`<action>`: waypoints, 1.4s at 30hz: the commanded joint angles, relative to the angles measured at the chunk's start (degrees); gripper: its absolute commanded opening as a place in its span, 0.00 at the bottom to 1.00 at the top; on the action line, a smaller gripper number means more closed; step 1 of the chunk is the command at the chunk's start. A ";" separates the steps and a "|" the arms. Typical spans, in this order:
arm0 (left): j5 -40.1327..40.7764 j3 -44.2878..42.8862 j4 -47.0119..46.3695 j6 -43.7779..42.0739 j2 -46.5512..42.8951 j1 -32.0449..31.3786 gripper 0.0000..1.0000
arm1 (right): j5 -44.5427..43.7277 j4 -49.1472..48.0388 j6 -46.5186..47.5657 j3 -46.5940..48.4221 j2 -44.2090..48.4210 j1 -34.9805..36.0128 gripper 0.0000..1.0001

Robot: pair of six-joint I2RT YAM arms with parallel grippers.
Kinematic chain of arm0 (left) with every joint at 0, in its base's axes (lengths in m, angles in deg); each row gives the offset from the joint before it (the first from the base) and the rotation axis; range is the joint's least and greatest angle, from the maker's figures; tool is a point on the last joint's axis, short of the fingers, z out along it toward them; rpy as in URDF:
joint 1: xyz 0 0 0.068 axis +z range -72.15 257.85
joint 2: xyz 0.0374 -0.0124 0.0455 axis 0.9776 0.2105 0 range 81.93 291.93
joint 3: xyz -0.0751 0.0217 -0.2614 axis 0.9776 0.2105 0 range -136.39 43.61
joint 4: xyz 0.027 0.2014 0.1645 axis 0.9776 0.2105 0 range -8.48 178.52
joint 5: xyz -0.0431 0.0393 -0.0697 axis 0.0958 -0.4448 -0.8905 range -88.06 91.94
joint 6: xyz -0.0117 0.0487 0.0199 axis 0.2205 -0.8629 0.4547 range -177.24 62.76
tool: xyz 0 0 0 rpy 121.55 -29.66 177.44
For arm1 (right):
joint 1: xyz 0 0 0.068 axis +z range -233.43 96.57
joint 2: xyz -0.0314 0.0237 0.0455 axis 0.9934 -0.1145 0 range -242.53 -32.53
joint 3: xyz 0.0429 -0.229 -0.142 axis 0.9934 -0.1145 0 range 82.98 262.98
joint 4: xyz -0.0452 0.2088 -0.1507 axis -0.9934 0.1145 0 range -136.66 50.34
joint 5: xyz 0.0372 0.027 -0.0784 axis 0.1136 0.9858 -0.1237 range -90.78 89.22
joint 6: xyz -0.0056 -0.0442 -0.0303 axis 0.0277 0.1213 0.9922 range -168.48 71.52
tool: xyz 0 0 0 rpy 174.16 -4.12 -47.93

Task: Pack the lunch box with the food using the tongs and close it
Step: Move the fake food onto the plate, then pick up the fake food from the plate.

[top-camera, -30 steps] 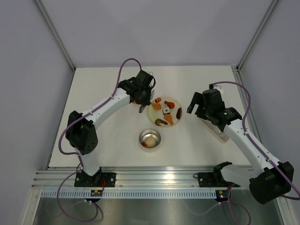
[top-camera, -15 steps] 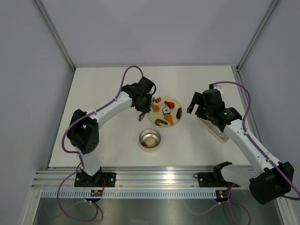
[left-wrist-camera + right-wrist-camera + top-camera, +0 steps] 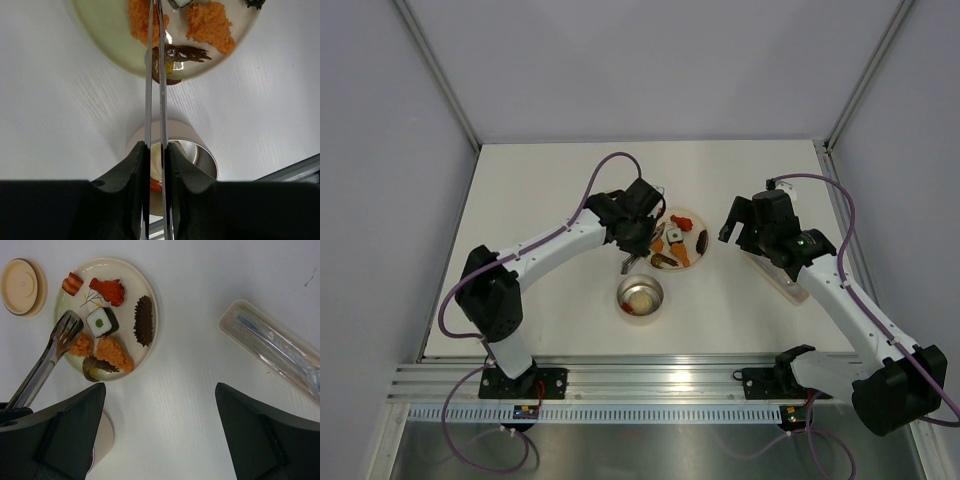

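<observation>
Round, shiny steel lunch box (image 3: 621, 296), uncovered, on the table (image 3: 520, 180) just to the near side of the cream plate (image 3: 131, 277); inside, a pale bun-like piece (image 3: 640, 297) and a bit of red. Tan wooden lid (image 3: 20, 286) flat on the table beside the plate's far-left rim, apart from the box. Remaining food (image 3: 114, 352) on the plate: orange, red, brown and dark pieces, plus a white roll with a green centre.

Compared with one second ago: left arm swung rightward and nearer, now over the plate's left part instead of beside its left rim; lunch box, plate and right arm unmoved.

Left fingers (image 3: 131, 172) only narrowly parted, clamped on both slim arms of the silver tongs (image 3: 47, 360), pressing these almost together; tong tips over the plate by an orange piece, contact not discernible. Right fingers (image 3: 75, 425) spread to the full, gripping nothing, above bare table between the plate and a clear plastic case (image 3: 275, 347).
</observation>
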 commanded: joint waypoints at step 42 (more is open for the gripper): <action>8.40 -16.47 0.87 -11.50 9.47 3.34 0.46 | -0.35 -0.24 0.03 0.07 1.89 0.10 0.99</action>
